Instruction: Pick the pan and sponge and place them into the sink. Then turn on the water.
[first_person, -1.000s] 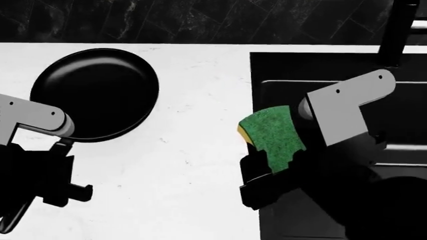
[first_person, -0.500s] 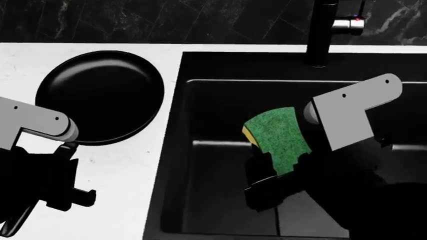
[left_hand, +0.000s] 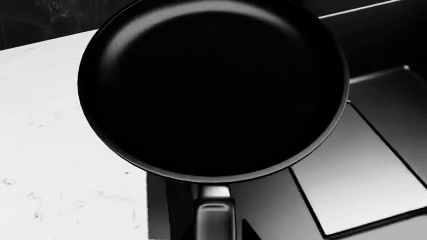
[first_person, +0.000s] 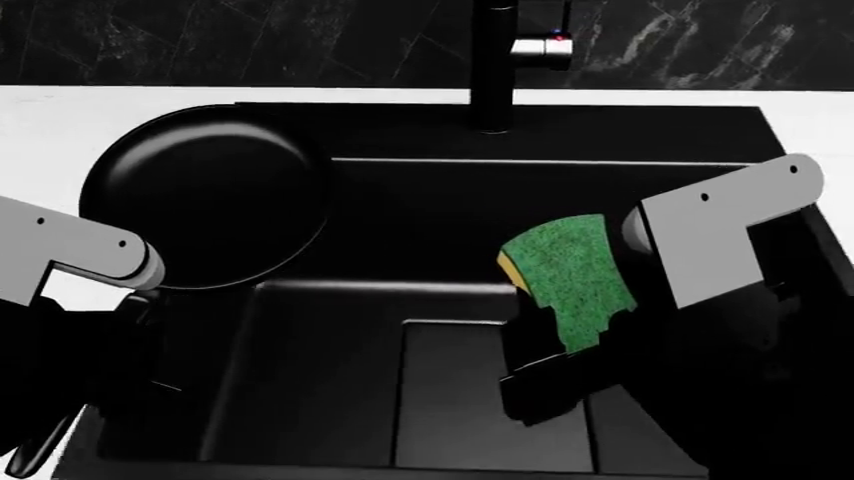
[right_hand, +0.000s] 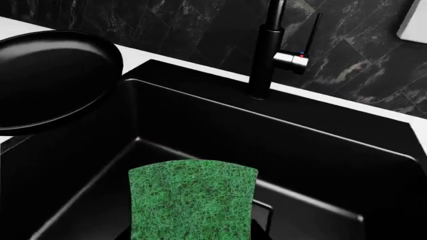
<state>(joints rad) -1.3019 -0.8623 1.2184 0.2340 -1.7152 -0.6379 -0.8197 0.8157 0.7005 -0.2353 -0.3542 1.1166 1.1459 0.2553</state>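
Over the left edge of the sink (first_person: 534, 170), the pan (first_person: 203, 205) hangs level, its round black bowl partly above the white table (first_person: 54, 125) and partly above the basin. In the left wrist view the pan (left_hand: 213, 87) fills most of the picture, with the grey drain plate (left_hand: 360, 175) of the sink visible below and beside its rim. The pan's handle (left_hand: 215, 212) runs back toward the camera and leaves the picture at its edge. In the head view the grey link of the left arm (first_person: 74, 255) and the dark mass of the left claw beneath it are seen, and the pan hangs in the air with the left claw closed on the handle.

Above the middle of the basin, the sponge (first_person: 571, 278) is gripped in the right claw (first_person: 561, 350). Its green scouring face is turned up toward the head camera and a thin yellow foam edge shows at its left side. The lower end of the sponge sits between the black fingers; the upper end stands free. In the right wrist view the sponge (right_hand: 192, 205) stands upright in the foreground, clear of the sink floor.

The tall black tap (first_person: 497, 60) rises from the rear rim of the sink, with a short chrome lever (right_hand: 291, 61) at its side. A dark marbled wall (right_hand: 200, 30) stands behind the table.
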